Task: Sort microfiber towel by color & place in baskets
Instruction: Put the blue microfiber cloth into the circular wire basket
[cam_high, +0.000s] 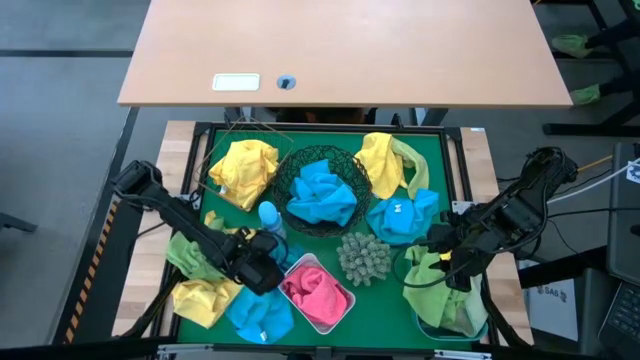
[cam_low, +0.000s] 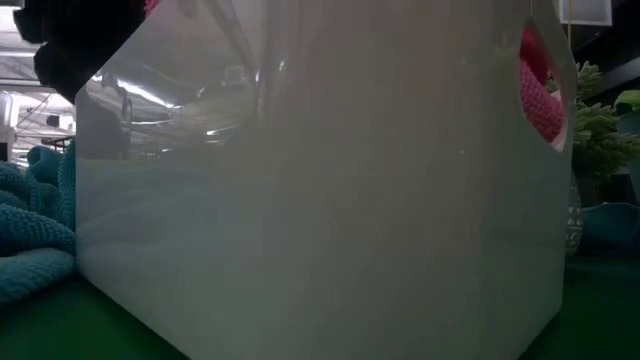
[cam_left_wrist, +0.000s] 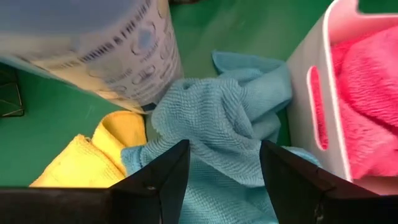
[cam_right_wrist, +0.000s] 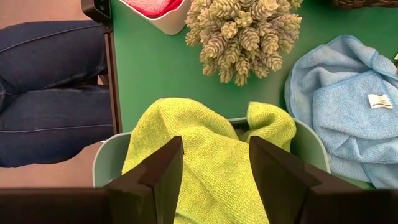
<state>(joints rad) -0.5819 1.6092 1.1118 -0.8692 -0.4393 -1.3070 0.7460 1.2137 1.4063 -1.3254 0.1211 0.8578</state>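
Note:
My left gripper (cam_left_wrist: 224, 149) is open low over a bright blue towel (cam_left_wrist: 217, 118) that lies crumpled on the green mat beside the white tub (cam_left_wrist: 305, 81), which holds pink towels (cam_left_wrist: 367, 81). In the high view this gripper (cam_high: 265, 272) is at the mat's near left. My right gripper (cam_right_wrist: 214, 146) is open well above a lime green towel (cam_right_wrist: 186, 124) that is draped over the rim of the translucent blue tub (cam_right_wrist: 308, 146) at the near right (cam_high: 445, 295). Whether the left gripper touches its towel does not show. The black mesh bowl (cam_high: 350, 170) holds blue towels (cam_high: 322, 195).
A blue bottle (cam_left_wrist: 93, 43) and a yellow towel (cam_left_wrist: 87, 158) lie close to my left gripper. The spiky ball (cam_right_wrist: 245, 34) and a blue towel (cam_right_wrist: 348, 106) sit beyond the lime one. More yellow towels (cam_high: 245, 168) and lime towels (cam_high: 190, 255) lie on the mat. A person's legs (cam_right_wrist: 50, 87) are at the table edge.

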